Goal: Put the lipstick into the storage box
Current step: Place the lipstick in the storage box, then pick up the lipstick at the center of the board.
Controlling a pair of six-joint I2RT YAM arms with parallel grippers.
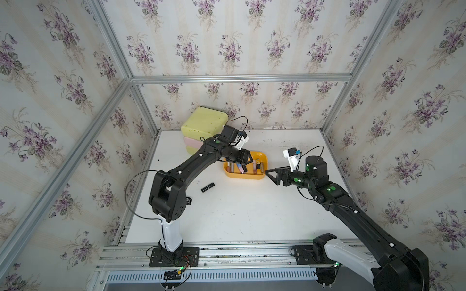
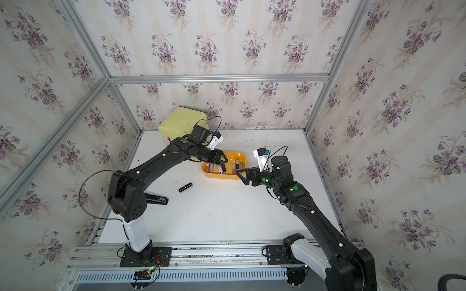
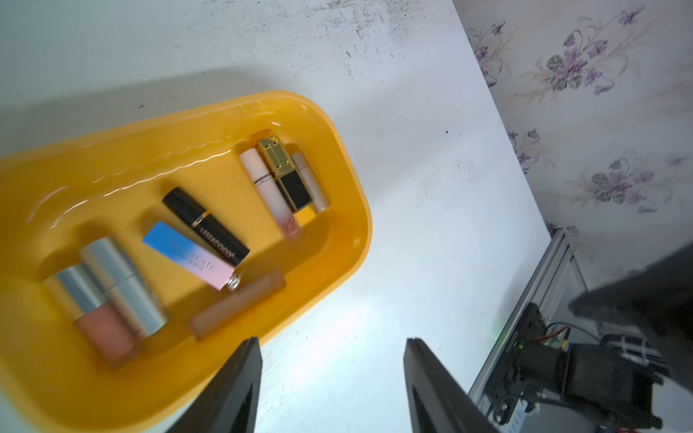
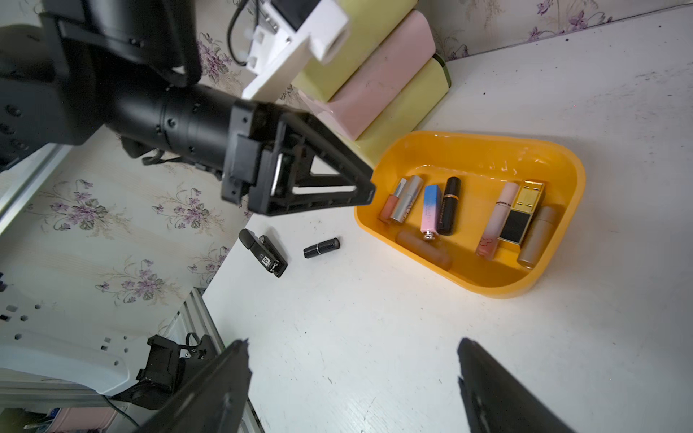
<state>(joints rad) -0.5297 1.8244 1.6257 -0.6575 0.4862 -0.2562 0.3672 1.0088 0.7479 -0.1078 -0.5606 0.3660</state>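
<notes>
Left gripper (image 3: 332, 375) spread, empty, above the storage box (image 1: 262, 157) rim. Right gripper (image 4: 352, 378) spread, empty, just beside it. One black lipstick (image 1: 207, 187) lies on table (image 1: 239, 214), toward its left edge.

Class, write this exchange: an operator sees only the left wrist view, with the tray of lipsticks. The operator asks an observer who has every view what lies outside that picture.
Operator: Is any lipstick outside the tray?
Observer: Yes. One black lipstick lies on the table, apart from the tray.
Operator: Does the right gripper hold anything?
Observer: No. The right gripper is open and empty, close by the tray.
</notes>
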